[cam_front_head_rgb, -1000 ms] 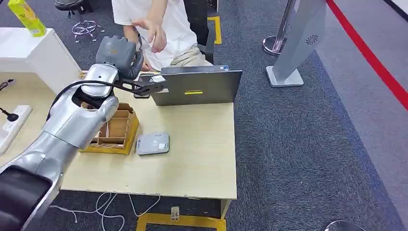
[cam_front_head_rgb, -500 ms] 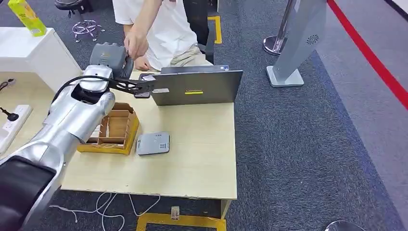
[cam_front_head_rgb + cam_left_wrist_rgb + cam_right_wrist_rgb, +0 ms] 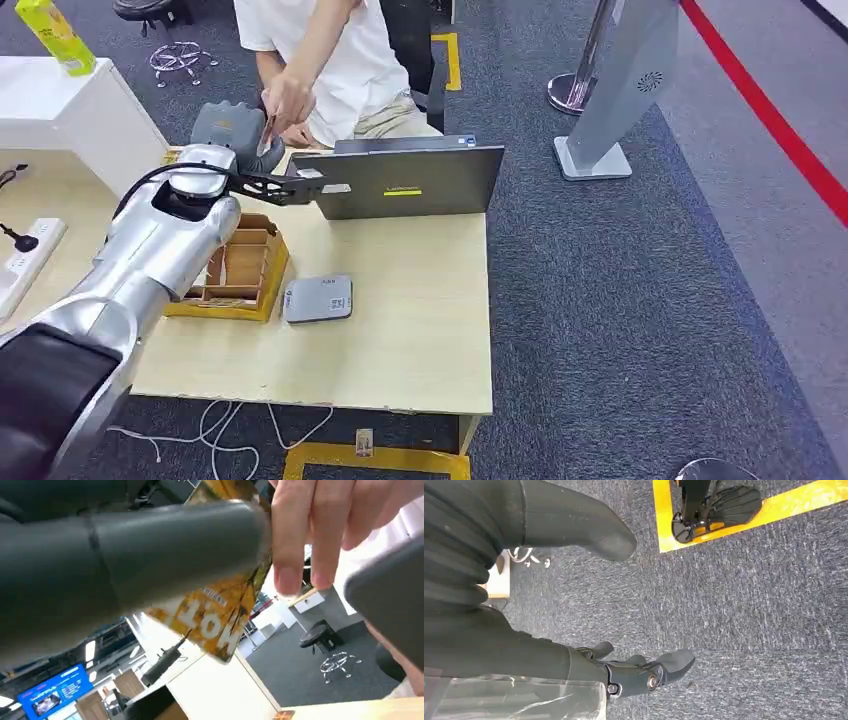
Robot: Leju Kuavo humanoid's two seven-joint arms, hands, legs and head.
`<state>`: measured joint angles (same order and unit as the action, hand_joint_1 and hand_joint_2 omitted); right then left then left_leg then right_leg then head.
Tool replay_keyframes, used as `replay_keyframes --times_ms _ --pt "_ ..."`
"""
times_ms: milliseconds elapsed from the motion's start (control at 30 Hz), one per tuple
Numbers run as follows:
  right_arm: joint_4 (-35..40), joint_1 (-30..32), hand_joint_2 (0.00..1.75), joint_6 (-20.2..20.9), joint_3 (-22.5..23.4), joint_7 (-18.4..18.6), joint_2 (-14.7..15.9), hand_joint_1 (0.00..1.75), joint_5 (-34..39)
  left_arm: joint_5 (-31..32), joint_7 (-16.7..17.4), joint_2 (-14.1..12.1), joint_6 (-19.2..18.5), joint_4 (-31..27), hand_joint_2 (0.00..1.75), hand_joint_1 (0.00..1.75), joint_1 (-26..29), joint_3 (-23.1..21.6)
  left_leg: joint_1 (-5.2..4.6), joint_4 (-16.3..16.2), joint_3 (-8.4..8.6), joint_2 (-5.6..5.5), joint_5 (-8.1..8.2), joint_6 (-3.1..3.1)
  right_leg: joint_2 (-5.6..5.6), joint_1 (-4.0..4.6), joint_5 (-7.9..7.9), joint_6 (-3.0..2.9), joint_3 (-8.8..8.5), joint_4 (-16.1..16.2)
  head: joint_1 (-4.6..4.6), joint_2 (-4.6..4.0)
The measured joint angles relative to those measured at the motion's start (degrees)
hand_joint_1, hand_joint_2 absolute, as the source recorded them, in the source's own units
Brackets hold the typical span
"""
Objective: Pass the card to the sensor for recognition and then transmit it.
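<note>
My left hand [image 3: 233,128] is raised over the table's far edge, reaching toward a seated person. In the left wrist view its thick grey thumb [image 3: 150,565] presses on an orange-yellow card [image 3: 215,615] with white lettering. The person's hand [image 3: 288,98] pinches the card [image 3: 268,131] from above, their fingers [image 3: 300,535] lying on its upper edge. The grey card sensor [image 3: 318,299] lies flat on the table [image 3: 420,340], well short of my left hand. My right hand [image 3: 644,672] hangs over the carpet, fingers apart and holding nothing.
A grey laptop [image 3: 410,182] stands open at the table's far edge, next to my left hand. A wooden divided box [image 3: 235,275] sits left of the sensor. A power strip [image 3: 25,260] lies at the far left. A grey stand [image 3: 610,100] rises on the carpet to the right.
My left hand has moved down and a little sideways. The person's hand came down from chest height and now has its fingers on the card.
</note>
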<state>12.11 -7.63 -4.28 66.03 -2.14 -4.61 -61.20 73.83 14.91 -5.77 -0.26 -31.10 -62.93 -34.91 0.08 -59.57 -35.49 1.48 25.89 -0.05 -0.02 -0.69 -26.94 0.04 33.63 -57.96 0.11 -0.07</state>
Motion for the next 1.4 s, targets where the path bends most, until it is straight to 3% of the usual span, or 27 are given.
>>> replay_keyframes --times_ms 300,400,500,567,767,933,1133,1400 --pt "0.0 0.21 1.75 -0.09 0.0 -0.07 0.0 0.0 0.96 0.28 -2.19 0.55 0.98 0.31 1.75 0.0 1.14 0.92 0.0 -0.01 0.01 0.0 -0.01 0.0 0.0 0.0 0.01 0.0 -0.01 0.0 0.02 0.0" --pt "0.0 0.68 1.75 -0.09 0.07 -0.39 0.0 0.0 1.53 0.48 -3.51 0.48 1.94 -2.22 1.75 0.0 2.9 0.92 -0.01 -0.01 0.0 -0.02 0.0 0.0 -0.02 0.0 0.01 0.0 -0.03 0.0 0.02 0.0" --pt "0.0 0.99 1.75 -0.22 0.39 -0.68 0.0 0.0 2.6 -0.83 -5.71 -0.7 3.17 -9.1 1.75 0.0 6.88 0.92 -0.02 0.01 -0.01 0.01 0.01 0.01 0.0 0.0 0.0 0.01 -0.04 0.0 0.02 0.0" --pt "0.0 1.15 1.75 -0.66 0.81 -0.9 0.0 0.0 3.45 -2.19 -7.21 -2.5 3.96 -16.84 1.75 0.0 11.42 0.92 -0.03 0.03 0.01 0.11 0.04 0.0 0.1 -0.02 -0.02 0.02 -0.02 0.0 0.02 0.0" --pt "0.0 1.95 1.75 -1.62 2.66 -1.01 0.0 0.0 5.2 -2.45 -9.24 -10.46 9.23 -41.23 1.75 0.0 28.88 2.6 -0.01 0.12 0.1 0.29 0.18 -0.09 0.26 -0.05 -0.19 -0.02 0.0 0.0 -0.02 0.0" --pt "0.0 2.15 1.75 -1.95 3.47 -1.03 0.0 0.0 5.55 -2.32 -10.86 -14.89 13.11 -53.43 1.75 0.0 40.35 6.31 0.0 0.16 0.11 0.28 0.19 -0.11 0.24 -0.04 -0.23 -0.05 0.03 0.0 -0.02 0.02" --pt "0.02 2.13 1.75 -1.81 3.96 -1.2 0.0 0.0 5.81 -2.71 -13.15 -16.92 16.04 -59.1 1.75 0.0 48.48 11.62 -0.02 0.17 0.15 0.26 0.2 -0.11 0.21 -0.04 -0.25 -0.07 -0.05 0.0 0.0 0.0" --pt "0.02 2.1 1.75 -1.25 4.09 -1.11 0.0 0.0 4.96 -3.28 -16.85 -16.48 20.02 -58.38 1.75 0.0 57.02 20.33 -0.01 0.16 0.14 0.23 0.2 -0.11 0.17 -0.04 -0.25 -0.07 -0.04 0.02 -0.02 0.02"
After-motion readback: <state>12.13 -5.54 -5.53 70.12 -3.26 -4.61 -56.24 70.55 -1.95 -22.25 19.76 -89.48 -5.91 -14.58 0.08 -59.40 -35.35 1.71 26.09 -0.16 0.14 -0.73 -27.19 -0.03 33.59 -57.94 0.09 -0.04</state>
